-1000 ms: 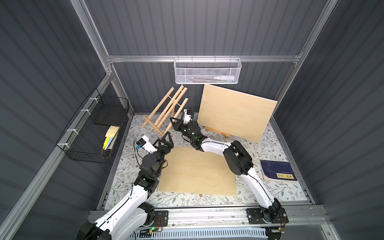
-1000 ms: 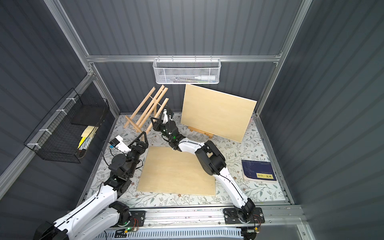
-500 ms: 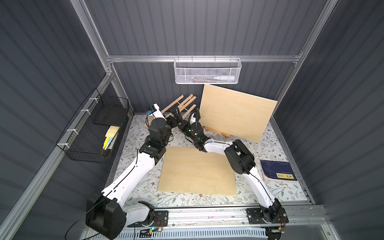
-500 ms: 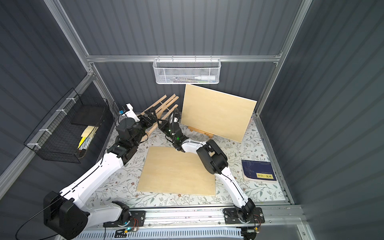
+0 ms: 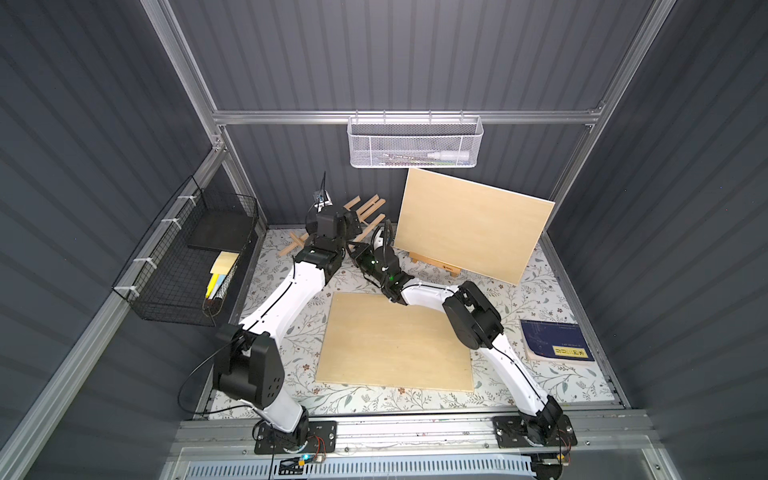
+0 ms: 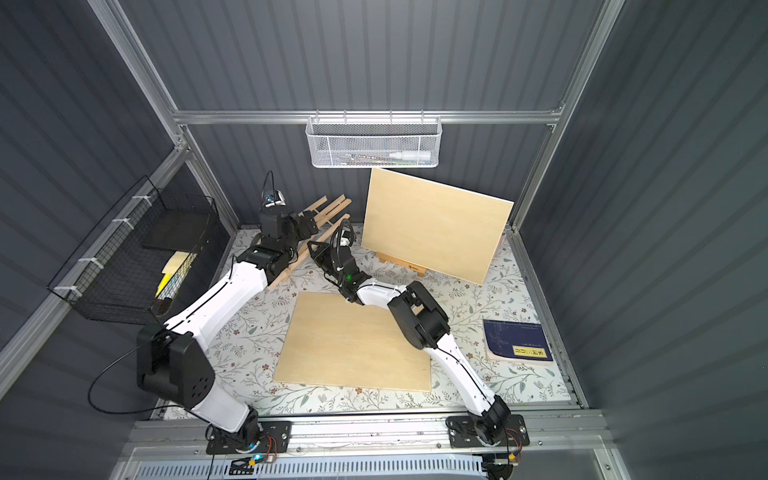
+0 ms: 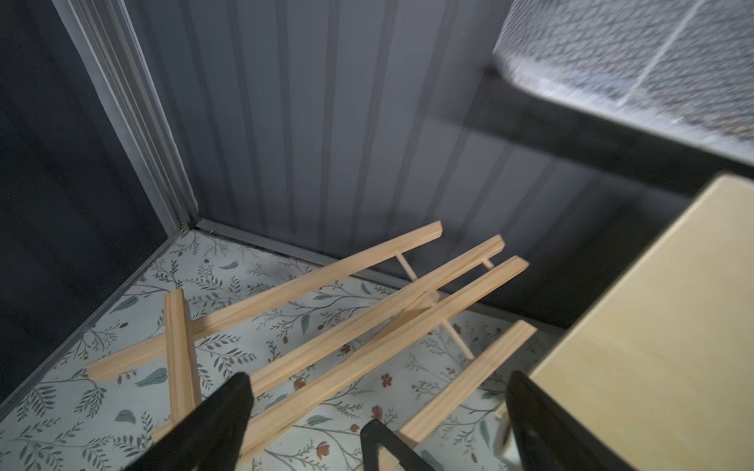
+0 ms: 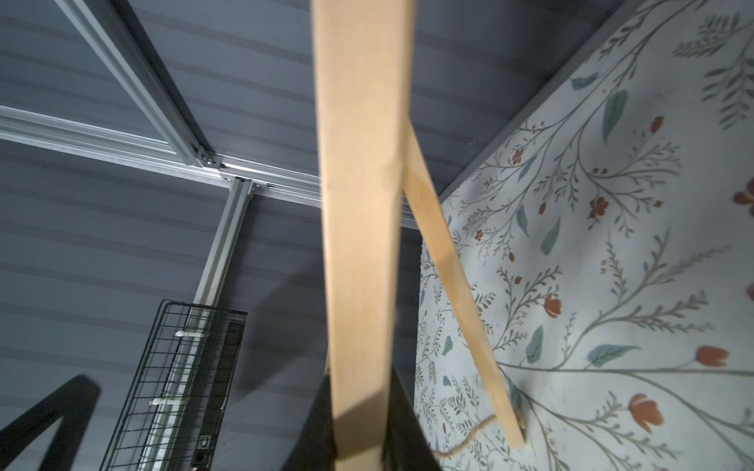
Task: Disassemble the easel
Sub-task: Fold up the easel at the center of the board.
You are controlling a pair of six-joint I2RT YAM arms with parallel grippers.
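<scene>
Both top views: pale wooden slatted easel (image 5: 371, 206) lies at the far left of the floral-print mat (image 5: 274, 266), slat ends up by the back wall. The left gripper (image 5: 352, 220) is over it and the right gripper (image 5: 358, 248) is at its near end. Left wrist view: left gripper's black fingers (image 7: 228, 407) stand well apart above the slats. Right wrist view: right gripper (image 8: 359, 440) clamped together on one easel slat, floral mat beyond.
</scene>
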